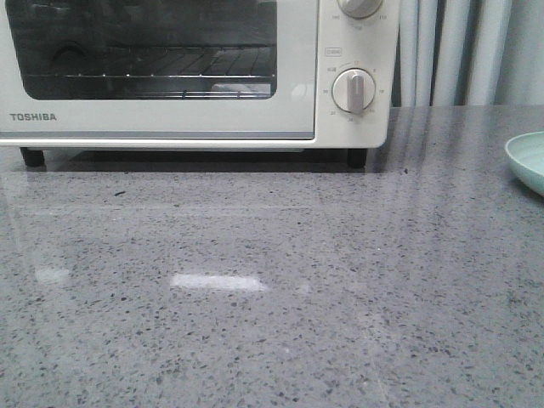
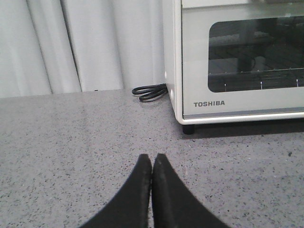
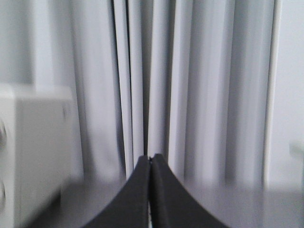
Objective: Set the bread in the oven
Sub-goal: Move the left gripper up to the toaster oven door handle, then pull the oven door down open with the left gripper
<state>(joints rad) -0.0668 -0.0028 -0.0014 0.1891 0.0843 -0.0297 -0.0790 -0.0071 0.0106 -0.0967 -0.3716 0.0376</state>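
The cream-white Toshiba oven stands at the back left of the grey stone table, its glass door shut and a wire rack behind the glass. It also shows in the left wrist view and blurred in the right wrist view. The bread is out of view in every frame. My left gripper is shut and empty, low over the table, well short of the oven's left front corner. My right gripper is shut and empty, facing the pale curtain. Neither gripper shows in the front view.
A pale green plate lies at the table's right edge. The oven's black power cord lies coiled beside its left side. Pale curtains hang behind the table. Two round knobs sit on the oven's right panel.
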